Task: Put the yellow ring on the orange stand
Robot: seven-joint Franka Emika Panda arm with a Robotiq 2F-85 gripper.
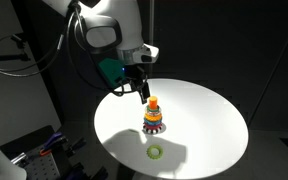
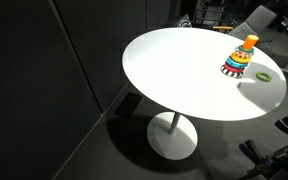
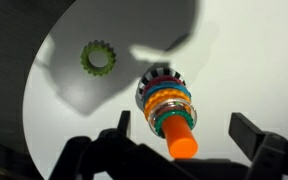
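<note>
A yellow-green toothed ring (image 1: 156, 152) lies flat on the white round table (image 1: 204, 110), in front of the stand. The orange stand (image 1: 153, 113) is a post that carries several coloured rings. Both show in an exterior view, the ring (image 2: 263, 76) beside the stand (image 2: 241, 58). My gripper (image 1: 142, 92) hangs just above and to the left of the stand, open and empty. In the wrist view the orange post (image 3: 180, 138) stands between my open fingers (image 3: 186, 130), and the ring (image 3: 98, 57) lies apart at the upper left.
The table edge (image 2: 174, 100) drops off to a dark floor all round. Dark equipment and cables (image 1: 44, 150) stand beside the table. The arm casts a large shadow on the tabletop (image 3: 164, 40).
</note>
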